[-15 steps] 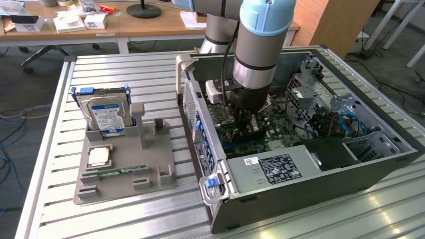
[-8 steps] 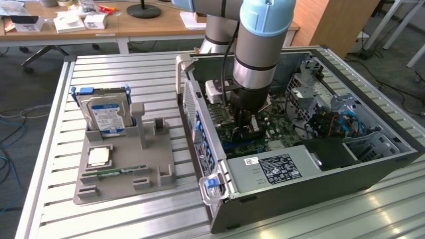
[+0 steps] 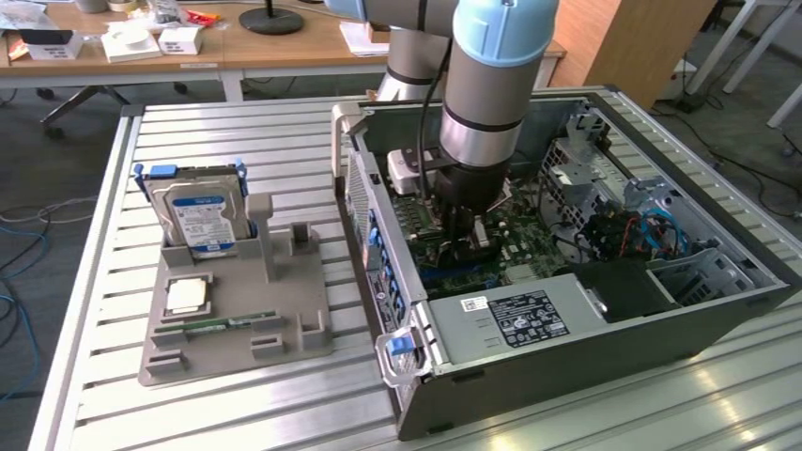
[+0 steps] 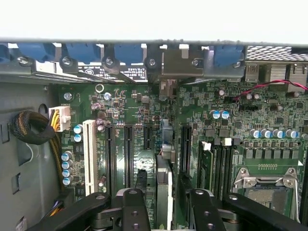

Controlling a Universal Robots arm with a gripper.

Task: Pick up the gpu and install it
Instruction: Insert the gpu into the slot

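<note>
Hovering inside the case, our gripper stands part-open astride the gpu, seated edge-up in the motherboard: stiff, light, fragile; best held by its edges.

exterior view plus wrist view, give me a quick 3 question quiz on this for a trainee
1. True or false: the hard drive stands upright in the grey holder on the table.
2. Where is the gripper? A) over the grey holder B) down inside the open computer case C) beside the case, over the table slats
3. Fill in: in the wrist view the gpu is seen edge-on, standing over the green ____.

Key: 1 true; 2 B; 3 motherboard
</note>
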